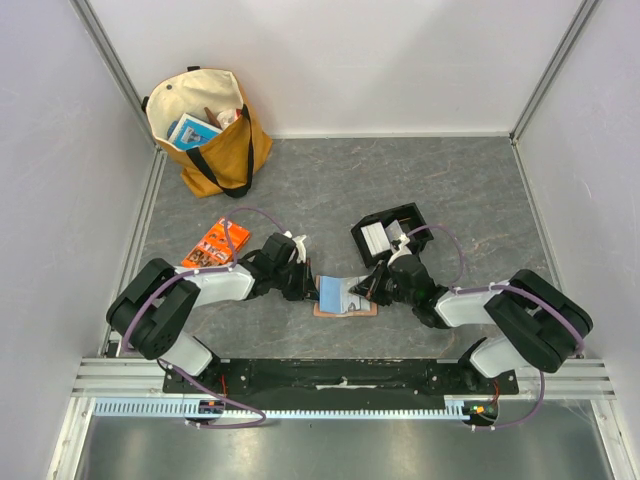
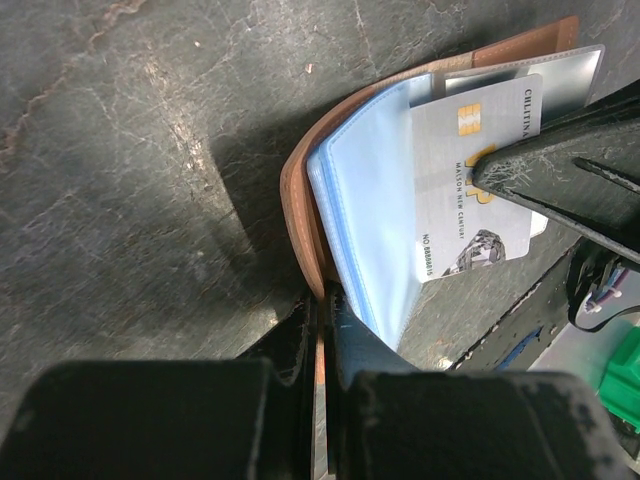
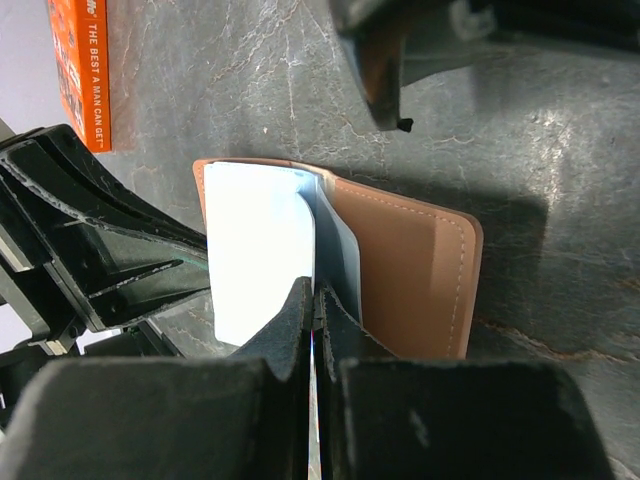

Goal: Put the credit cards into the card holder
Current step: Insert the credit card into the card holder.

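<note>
Top external view: your card holder (image 1: pixel 333 294) lies open on the grey table (image 1: pixel 470 190), close to the near edge, midway between your two arms.
Left gripper (image 2: pixel 325 380): its fingers are pinched together on the near-left edge of the card holder, with only the brown cover between them.
Right gripper (image 3: pixel 315 330): its fingers are pressed together on a thin pale edge. The left wrist view shows one of them lying across the credit card (image 2: pixel 450 200).
Credit card: it is white with a gold chip and lies flat beside the light-blue inner face. You cannot tell whether its left edge sits inside a slot or only on top.
In the way: the right finger hides the right part of the card from the left wrist camera. The left claw's black body crowds the left side of the blue leaf in the right wrist view.
Black tray (image 1: pixel 410 212): it stands just beyond your right claw on the far side, with pale cards (image 1: pixel 374 237) in its left compartment.
Orange packet (image 1: pixel 216 243): it lies flat to the far left of the left claw, beside that arm and apart from the card holder.
Tote bag (image 1: pixel 225 150): mustard and cream, it stands in the far-left corner, well apart, with a blue-and-white box showing inside.
</note>
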Controlling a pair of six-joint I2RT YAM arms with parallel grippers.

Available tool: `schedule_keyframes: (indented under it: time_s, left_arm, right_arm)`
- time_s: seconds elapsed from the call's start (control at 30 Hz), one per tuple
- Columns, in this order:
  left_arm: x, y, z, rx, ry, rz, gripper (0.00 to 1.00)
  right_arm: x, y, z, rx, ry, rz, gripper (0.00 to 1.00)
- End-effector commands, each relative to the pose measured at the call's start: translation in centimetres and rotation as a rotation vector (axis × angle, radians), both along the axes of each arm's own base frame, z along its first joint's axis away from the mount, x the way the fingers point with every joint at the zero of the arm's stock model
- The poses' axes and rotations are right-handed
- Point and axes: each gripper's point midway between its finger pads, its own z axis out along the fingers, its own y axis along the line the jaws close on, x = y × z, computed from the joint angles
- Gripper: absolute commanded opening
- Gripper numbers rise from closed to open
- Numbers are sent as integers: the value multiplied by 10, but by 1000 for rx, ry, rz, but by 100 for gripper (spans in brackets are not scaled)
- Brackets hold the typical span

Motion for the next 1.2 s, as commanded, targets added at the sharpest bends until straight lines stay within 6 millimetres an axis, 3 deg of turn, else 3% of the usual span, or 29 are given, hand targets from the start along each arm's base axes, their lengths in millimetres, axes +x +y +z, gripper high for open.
schedule_keyframes:
  time_s: [0.0,0.77,1.17]
  left_arm:
    - [-25,36,-44,197,71,-27,2]
    - [-28,37,-47,194,85,-25,2]
    - [-29,37,-49,194,92,-26,2]
  right_arm:
    - [-2,-6,-19,-56,41,-11,0]
    - [-2,-8,-29,-59,56,-18,0]
    - [0,-22,-36,-100,64,-88,0]
